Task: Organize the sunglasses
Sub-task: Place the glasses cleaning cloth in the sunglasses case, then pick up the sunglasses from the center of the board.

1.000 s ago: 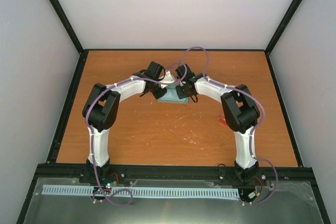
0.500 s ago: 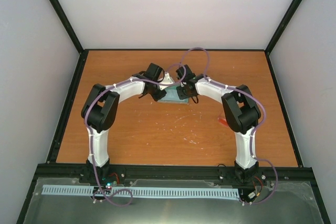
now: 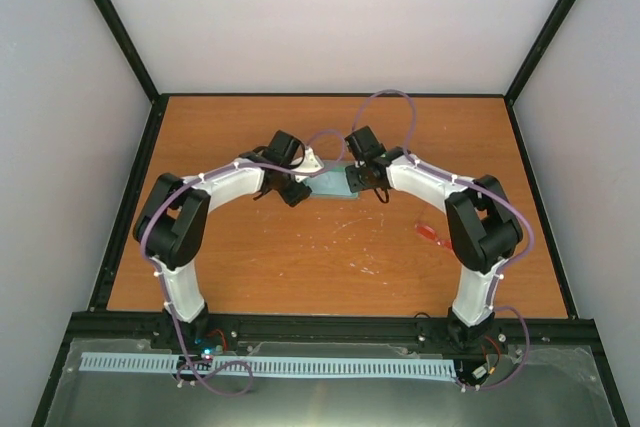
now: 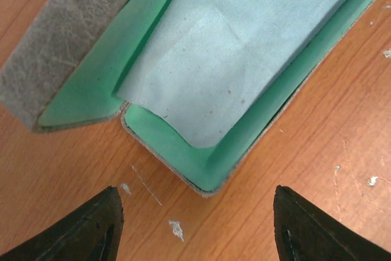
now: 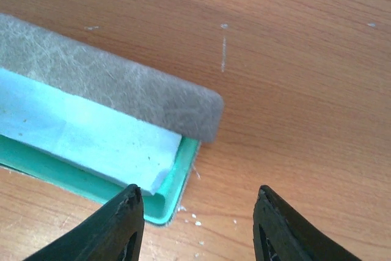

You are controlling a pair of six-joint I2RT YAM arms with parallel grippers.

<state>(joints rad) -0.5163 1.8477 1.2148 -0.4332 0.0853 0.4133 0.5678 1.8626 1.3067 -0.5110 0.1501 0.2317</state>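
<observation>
One grey case (image 3: 331, 183) lies open in the middle of the table (image 3: 300, 257), holding one pale blue cloth (image 4: 244, 47), with open wood on every side. Two grippers hang at its ends, the left gripper (image 4: 197, 212) and right gripper (image 5: 198, 206), both spread and empty. One pair of sunglasses (image 3: 431, 231) lies well apart, nearer and to the right, short of the table's edge.
</observation>
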